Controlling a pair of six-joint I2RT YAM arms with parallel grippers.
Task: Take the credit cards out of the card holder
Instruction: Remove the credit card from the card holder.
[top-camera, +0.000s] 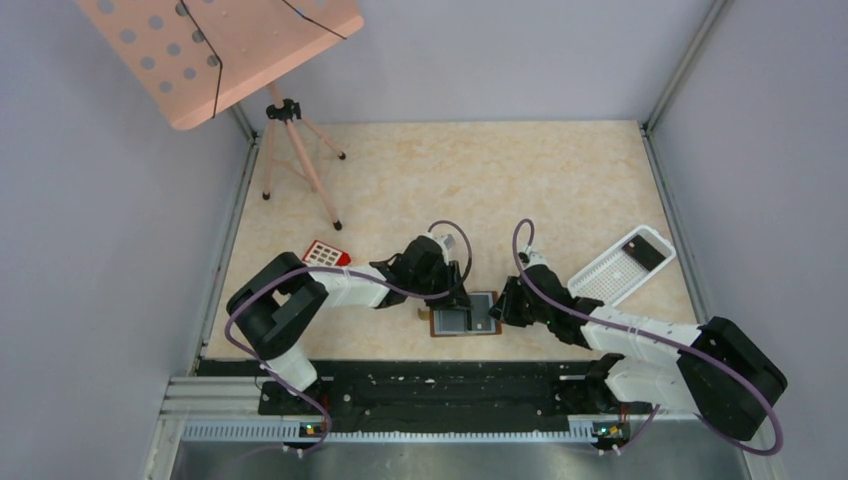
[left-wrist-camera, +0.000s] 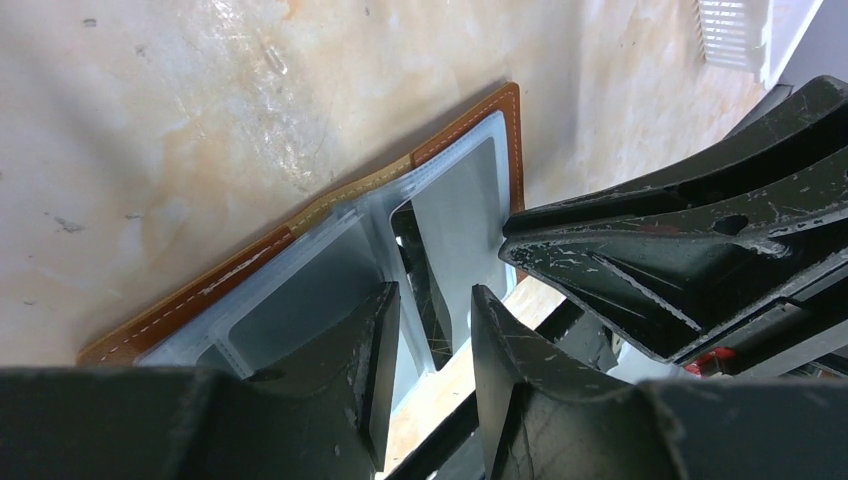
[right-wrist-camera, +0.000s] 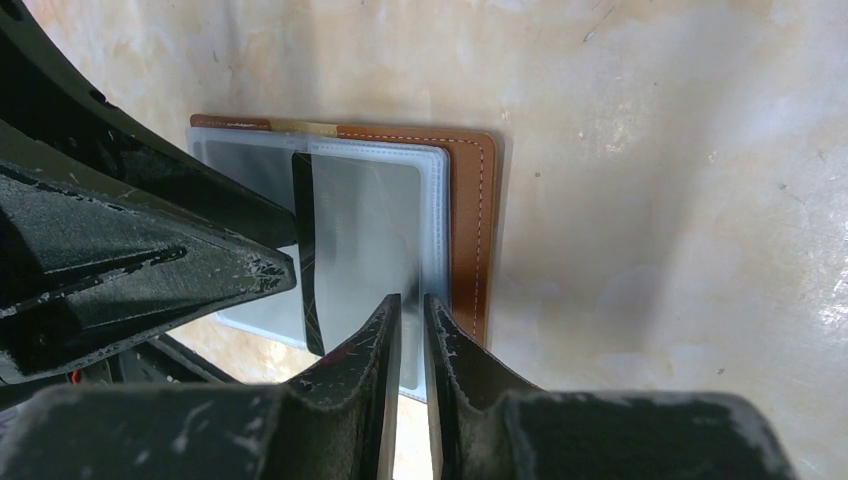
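Observation:
The card holder (top-camera: 465, 318) lies open and flat on the table near the front edge, brown outside with clear blue-grey sleeves inside (left-wrist-camera: 455, 195) (right-wrist-camera: 470, 200). A dark card (left-wrist-camera: 415, 270) (right-wrist-camera: 305, 250) lies flat in the right sleeve, a strip of it showing beside the fold. My left gripper (top-camera: 458, 298) (left-wrist-camera: 435, 295) is open, its fingers low over the sleeves on either side of the dark strip. My right gripper (top-camera: 503, 310) (right-wrist-camera: 412, 300) is shut to a thin slit, its tips at the right sleeve's near edge. Whether it pinches the sleeve is not visible.
A white perforated tray (top-camera: 622, 265) with a dark flat item in it lies at the right. A red keypad-like block (top-camera: 326, 253) lies just behind the left arm. A pink stand on a tripod (top-camera: 290, 150) is at the back left.

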